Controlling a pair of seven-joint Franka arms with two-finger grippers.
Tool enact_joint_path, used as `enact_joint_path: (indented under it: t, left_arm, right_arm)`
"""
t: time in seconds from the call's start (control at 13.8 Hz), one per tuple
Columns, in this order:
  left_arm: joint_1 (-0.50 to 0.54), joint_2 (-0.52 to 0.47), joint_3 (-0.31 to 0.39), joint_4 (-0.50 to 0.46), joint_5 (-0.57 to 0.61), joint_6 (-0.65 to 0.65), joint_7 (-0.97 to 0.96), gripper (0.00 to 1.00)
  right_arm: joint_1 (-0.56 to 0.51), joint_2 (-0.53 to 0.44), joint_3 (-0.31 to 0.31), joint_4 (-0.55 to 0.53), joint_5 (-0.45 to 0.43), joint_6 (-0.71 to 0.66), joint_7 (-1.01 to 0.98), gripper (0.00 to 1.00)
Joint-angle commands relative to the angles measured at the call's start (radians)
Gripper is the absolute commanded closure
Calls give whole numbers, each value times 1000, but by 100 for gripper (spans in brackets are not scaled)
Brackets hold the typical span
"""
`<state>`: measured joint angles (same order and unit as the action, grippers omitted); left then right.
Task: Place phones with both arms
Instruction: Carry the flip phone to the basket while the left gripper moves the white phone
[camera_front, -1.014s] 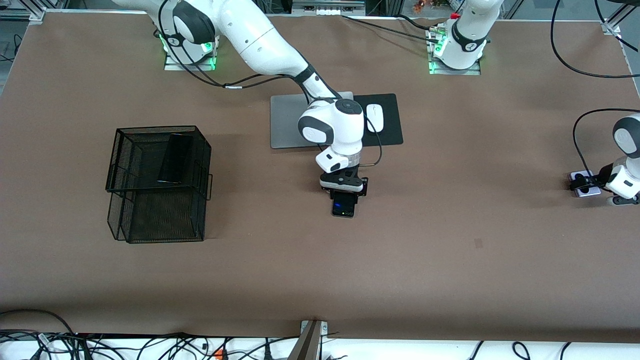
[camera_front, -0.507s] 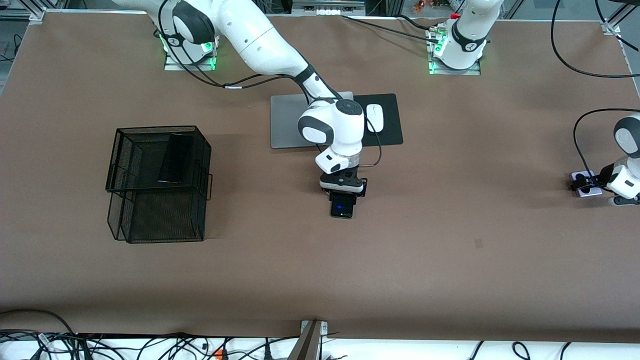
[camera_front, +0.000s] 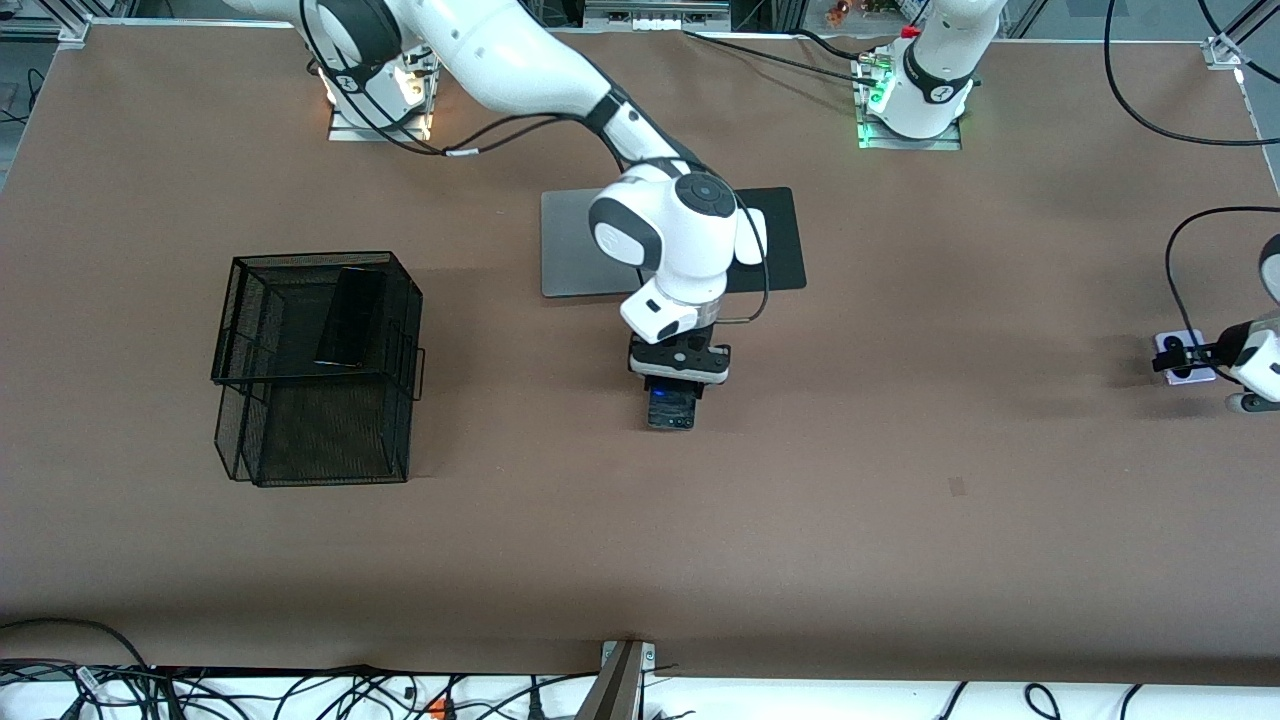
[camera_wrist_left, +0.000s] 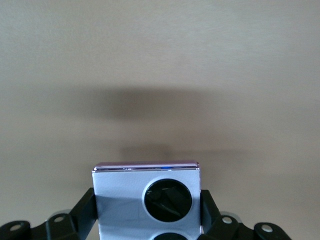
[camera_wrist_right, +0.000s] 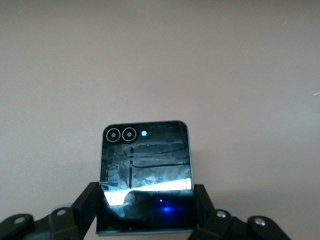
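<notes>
The right claw (camera_front: 676, 388) is closed on the small black folded phone (camera_front: 671, 408), its fingers (camera_wrist_right: 85, 205) pressing the phone's two side edges, and the phone juts out from the claw over the bare middle of the worktop (camera_front: 900, 500), apparently lifted off it. The left claw (camera_front: 1195, 358) grips the lilac-white folded phone (camera_wrist_left: 147, 197) the same way at the left arm's end of the worktop; its shadow below suggests that it too is raised. The long black phone (camera_front: 350, 318) already lies in the upper tier of the black wire basket (camera_front: 240, 290), its long axis running from the bases toward the front camera. The basket stands toward the right arm's end of the worktop, so the right arm's phone is much nearer to it; the left arm's load is well apart. Near the bases sit a silver laptop (camera_front: 570, 245) and a black mouse pad (camera_front: 785, 250)
</notes>
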<state>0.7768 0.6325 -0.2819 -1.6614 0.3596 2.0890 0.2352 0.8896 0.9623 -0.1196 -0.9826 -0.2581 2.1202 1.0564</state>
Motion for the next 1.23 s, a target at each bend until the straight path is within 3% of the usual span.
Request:
enact_joint_path:
  t: [0.0,0.14,0.29,0.43,0.65,0.8,0.94,1.01,1.16]
  left_arm:
    - [-77,-17,-2,139,9,-255,-17,40]
    - [-129,-20,-22,219,7,-399,-17,40]
    - [-158,-19,-90,271,9,-490,-19,40]
    - [-221,-17,-149,276,7,-500,-94,40]
    - [-402,-1,-169,276,6,-498,-152,40]
    - [-499,59,-171,279,-29,-483,-250,39]
    - [-601,105,-168,276,-251,-387,-348,40]
    - [-654,121,-166,275,-302,-323,-425,41]
    - [-747,150,-166,276,-312,-215,-560,41]
  right_arm:
    - [-70,-138,25,-85,81,-141,-158,46]
    - [-98,-268,14,-233,96,-177,-267,46]
    - [-123,-440,-18,-481,97,-108,-350,46]
    - [-132,-604,-75,-699,105,-31,-456,46]
    - [-143,-764,-178,-868,154,-42,-640,46]
    - [-143,-871,-262,-983,157,-49,-774,46]
    - [-143,-951,-366,-1076,157,-54,-902,45]
    - [-143,-973,-415,-1114,157,-48,-956,45]
    - [-143,-987,-492,-1159,155,-43,-1031,45]
